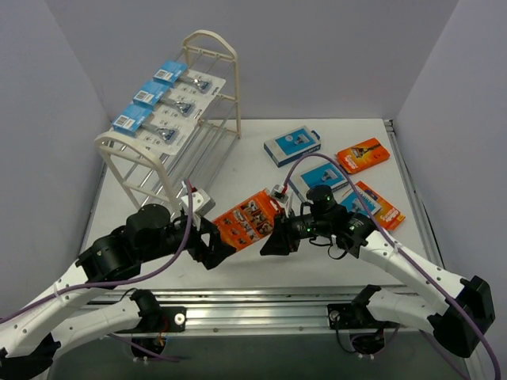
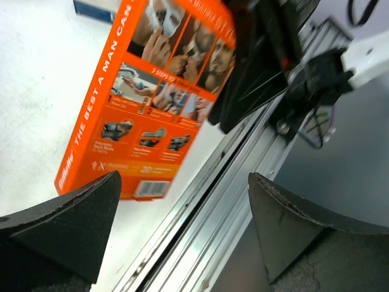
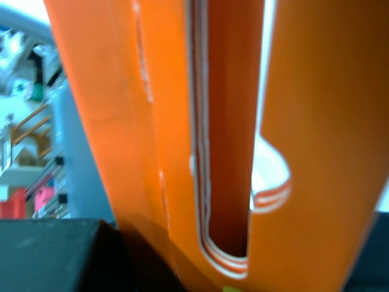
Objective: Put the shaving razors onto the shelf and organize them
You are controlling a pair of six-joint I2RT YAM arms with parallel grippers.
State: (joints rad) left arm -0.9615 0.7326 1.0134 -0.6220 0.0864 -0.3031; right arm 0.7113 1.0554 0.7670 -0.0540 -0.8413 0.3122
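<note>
Two grippers meet mid-frame: the right gripper (image 1: 276, 233) clamps an orange box (image 1: 247, 219) by its right end, long axis pointing left at the wide-open, empty left gripper (image 1: 219, 242); the shelf (image 1: 119, 152) stands upper left.

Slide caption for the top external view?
Right gripper holds an orange razor box out toward the open left gripper; three blister packs lie on the shelf.

Shelf (image 1: 238, 111): one. Blister cards (image 1: 173, 107): three. Orange boxes (image 1: 363, 155): three (one held up). Blue-and-white boxes (image 1: 291, 147): seemingly three.
</note>
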